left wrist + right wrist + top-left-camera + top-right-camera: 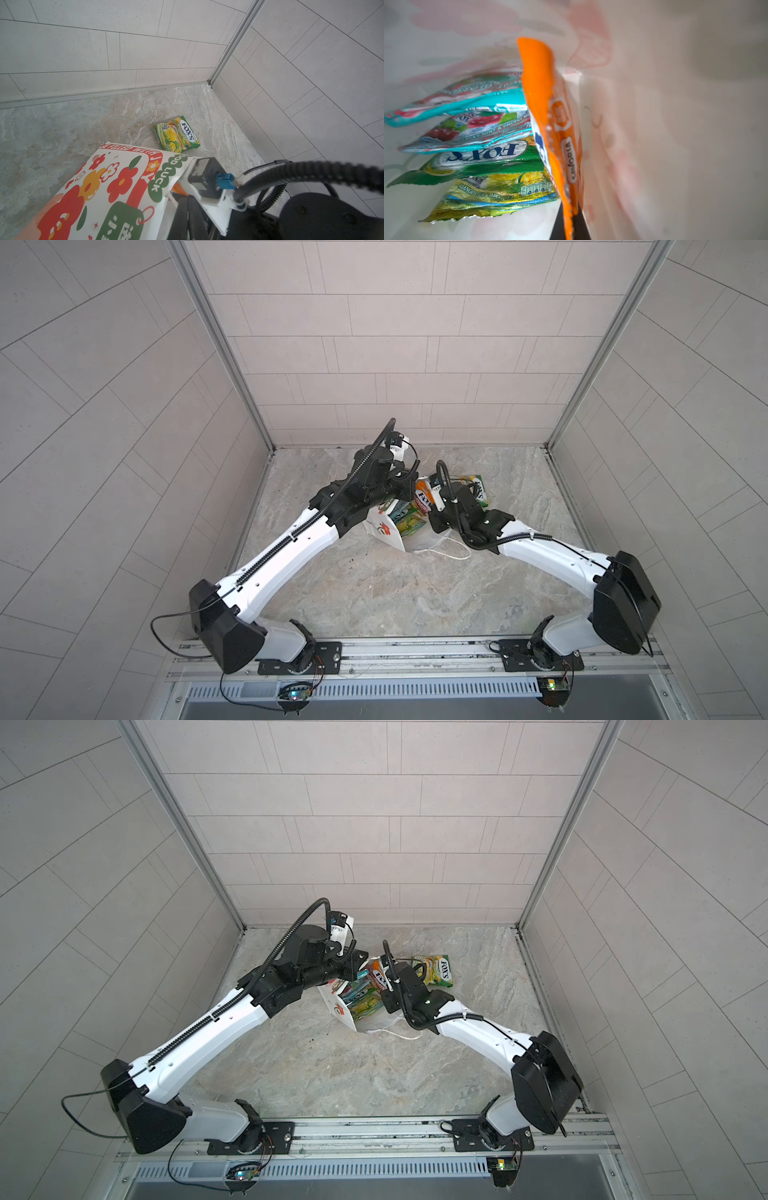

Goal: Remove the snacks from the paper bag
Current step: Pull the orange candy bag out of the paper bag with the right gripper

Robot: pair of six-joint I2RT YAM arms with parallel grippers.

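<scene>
1. Four packets lie deep in the bag [675, 124]: two teal packets [471, 128] stacked over two green packets [488, 166], all flat, seen in the right wrist view.
2. One more, the orange packet [542, 93], stands on edge against the bag's inner wall. The right gripper [569, 218] has its jaws closed hard on the near end, a solid pinch.
3. In both top views that orange packet shows at the bag's mouth, with the right gripper reaching in from the right side.
4. The bag is on the table [374, 593], midway across and toward the back wall. Its mouth gapes up at the top camera and the red flower face is turned to the left arm's side. A string handle [451, 553] trails on the table in front.
5. The left gripper [407, 489] is at the far side of the mouth, jaws fully closed and pinching the bag's rim.
6. Outside the bag, a loose packet [176, 135], green and yellow, lies flat on the table just beyond the bag and apart from it. In a top view the right arm hides part of it.
</scene>
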